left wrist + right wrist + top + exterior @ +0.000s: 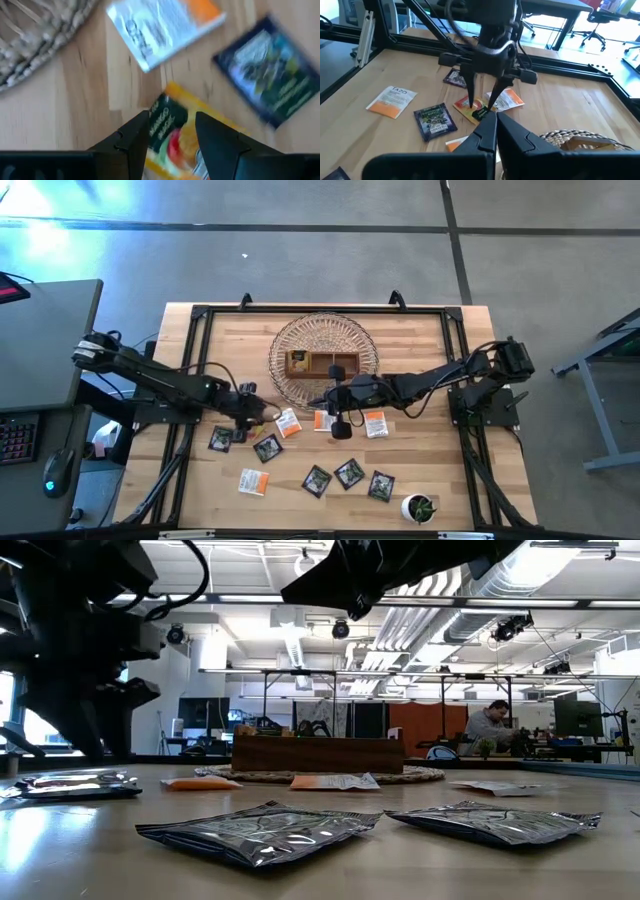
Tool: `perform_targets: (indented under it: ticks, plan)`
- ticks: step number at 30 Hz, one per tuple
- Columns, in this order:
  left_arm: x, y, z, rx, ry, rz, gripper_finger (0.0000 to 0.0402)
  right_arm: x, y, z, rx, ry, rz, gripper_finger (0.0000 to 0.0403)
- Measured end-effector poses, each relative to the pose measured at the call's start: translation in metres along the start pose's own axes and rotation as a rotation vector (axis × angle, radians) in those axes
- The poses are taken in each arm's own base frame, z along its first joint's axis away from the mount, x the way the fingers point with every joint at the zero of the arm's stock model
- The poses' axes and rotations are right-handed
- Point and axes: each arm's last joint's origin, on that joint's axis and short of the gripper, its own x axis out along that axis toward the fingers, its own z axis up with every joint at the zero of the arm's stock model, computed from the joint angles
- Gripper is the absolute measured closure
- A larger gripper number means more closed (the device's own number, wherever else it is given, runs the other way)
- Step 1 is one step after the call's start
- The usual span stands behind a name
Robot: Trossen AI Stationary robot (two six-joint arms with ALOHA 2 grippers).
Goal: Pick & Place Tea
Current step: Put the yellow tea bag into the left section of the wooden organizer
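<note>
Tea sachets lie flat on the wooden table: a yellow-red one (172, 137), white-and-orange ones (165, 25) (253, 480) and several black ones (267, 75) (349, 473). My left gripper (172, 120) (482, 102) points steeply down over the yellow-red sachet (475, 111), open, with one finger on each side of it. My right gripper (496, 121) (330, 398) is shut on nothing and hangs above the table by the near edge of the woven mat (325, 330). The brown wooden tray (320, 363) sits on that mat. My left gripper comes from above, slanting down, with its open fingers (137, 132) standing across the yellow-red sachet's end (170, 107). I cannot tell whether the fingertips touch it. The sachet lies flat on the table.
A small green plant in a white pot (420, 507) stands at the near right corner. A black metal frame (300, 310) borders the table. More sachets (375, 423) lie under and beside the right arm. In the low view a person (490, 725) sits far off in the room.
</note>
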Motion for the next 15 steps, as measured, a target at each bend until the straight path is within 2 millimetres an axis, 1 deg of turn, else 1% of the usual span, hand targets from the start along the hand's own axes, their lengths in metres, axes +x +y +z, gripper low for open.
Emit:
perform_targets:
  ticks: [5,8,12,15]
  plan:
    - [0.01,0.0,-0.005,0.135,0.076,0.003,0.0243,0.0,0.0,-0.001,-0.007,0.013,0.001,0.0401]
    - [0.015,-0.001,-0.004,0.19,0.089,-0.006,0.0243,0.0,0.0,-0.002,-0.015,0.016,0.001,0.0399]
    - [0.022,0.0,-0.003,0.22,0.103,0.028,0.0243,0.0,0.0,-0.002,-0.023,0.017,0.001,0.0395]
    - [0.025,0.0,-0.003,0.198,0.103,0.033,0.0243,0.0,0.0,-0.002,-0.023,0.016,0.001,0.0398]
